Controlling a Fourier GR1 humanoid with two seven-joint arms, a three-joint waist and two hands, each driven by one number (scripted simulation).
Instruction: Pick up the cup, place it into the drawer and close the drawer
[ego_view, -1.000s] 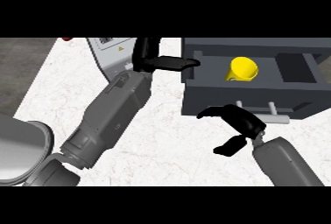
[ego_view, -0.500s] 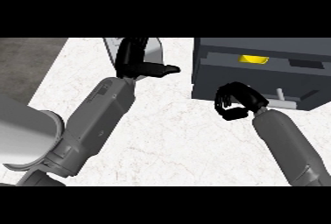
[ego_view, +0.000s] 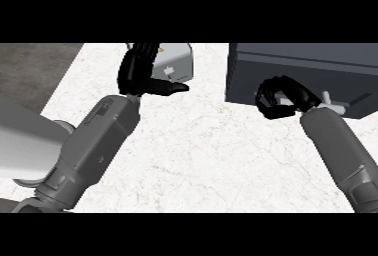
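1. Counter (ego_view: 199, 165) of pale marbled stone fills the middle; I take the dark drawer cabinet (ego_view: 310, 70) at the far right as my landmark.

2. Well left of the cabinet, a rounded grey body part sits at the counter's near-left edge, with the left forearm rising from it.

3. Left hand (ego_view: 144, 75) hangs over the far side of the counter, well apart from the cabinet. Its fingers are straight or relaxed, the thumb jutting toward the cabinet, and it holds nothing.

4. Just behind that hand, left of the cabinet, stands a pale grey appliance (ego_view: 176, 62) with small markings; what it is I cannot tell.

5. Right hand (ego_view: 284, 97) is against the cabinet's front face, fingers curled into a fist with nothing visibly in them, just beside the light handle (ego_view: 332, 104).

6. The cabinet front looks flush, so the drawer appears shut. The cup shows nowhere; my judgement is that it lies inside, hidden.

7. I judge the closing step to be finishing. The next move calls only for the right hand to draw back from the front without catching the handle.
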